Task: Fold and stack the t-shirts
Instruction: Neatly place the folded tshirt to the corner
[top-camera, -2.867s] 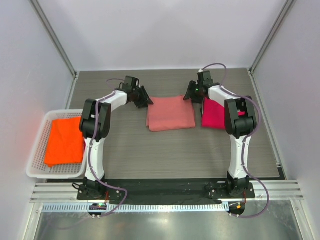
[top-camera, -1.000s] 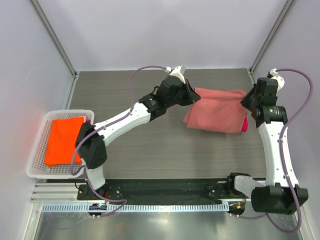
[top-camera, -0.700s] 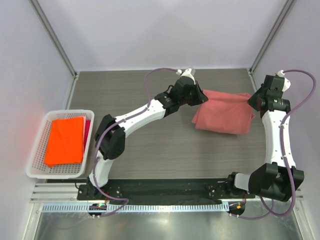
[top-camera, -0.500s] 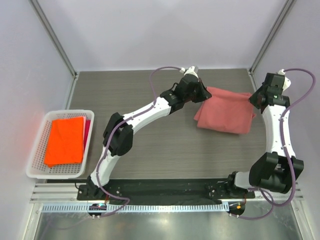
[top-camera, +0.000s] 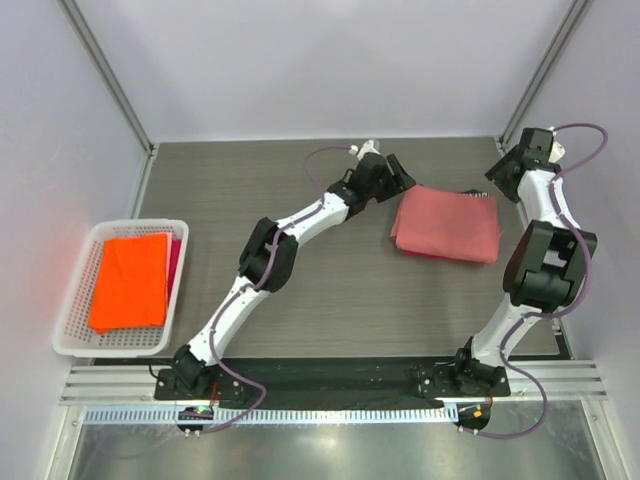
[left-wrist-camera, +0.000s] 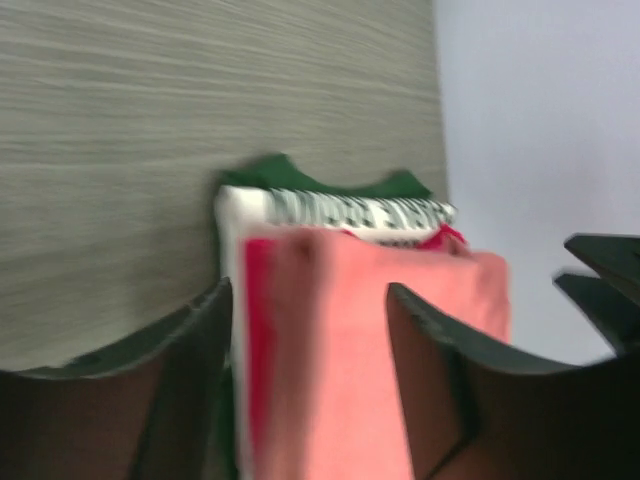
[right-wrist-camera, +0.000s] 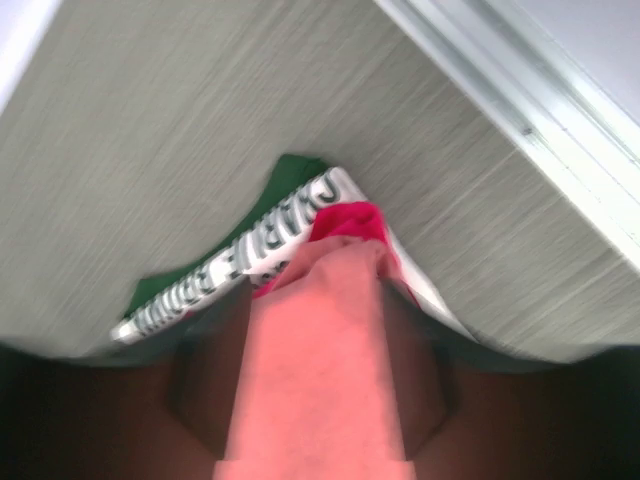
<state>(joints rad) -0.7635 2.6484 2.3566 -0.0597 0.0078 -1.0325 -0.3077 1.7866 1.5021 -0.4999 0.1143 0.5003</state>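
Note:
The salmon-pink t-shirt (top-camera: 446, 226) lies folded at the back right of the table. It sits on the magenta t-shirt, which shows only as an edge in the left wrist view (left-wrist-camera: 260, 340) and a tip in the right wrist view (right-wrist-camera: 347, 220). My left gripper (top-camera: 398, 178) is at the pink shirt's left back corner; its jaws are open above the cloth (left-wrist-camera: 308, 290). My right gripper (top-camera: 503, 180) is at the right back corner, its fingers open above the pink cloth (right-wrist-camera: 318, 300). The orange t-shirt (top-camera: 130, 280) lies folded in the basket.
The white lattice basket (top-camera: 72, 300) stands at the left edge, with a bit of magenta cloth (top-camera: 177, 262) beside the orange shirt. A white and green printed cloth (left-wrist-camera: 345, 212) lies under the stack at the back right. Enclosure walls stand close behind and to the right.
Both arms carried the salmon-pink shirt from the table's middle to the right and laid it over the magenta one. The jaws have let go; both grippers have drawn toward the back.

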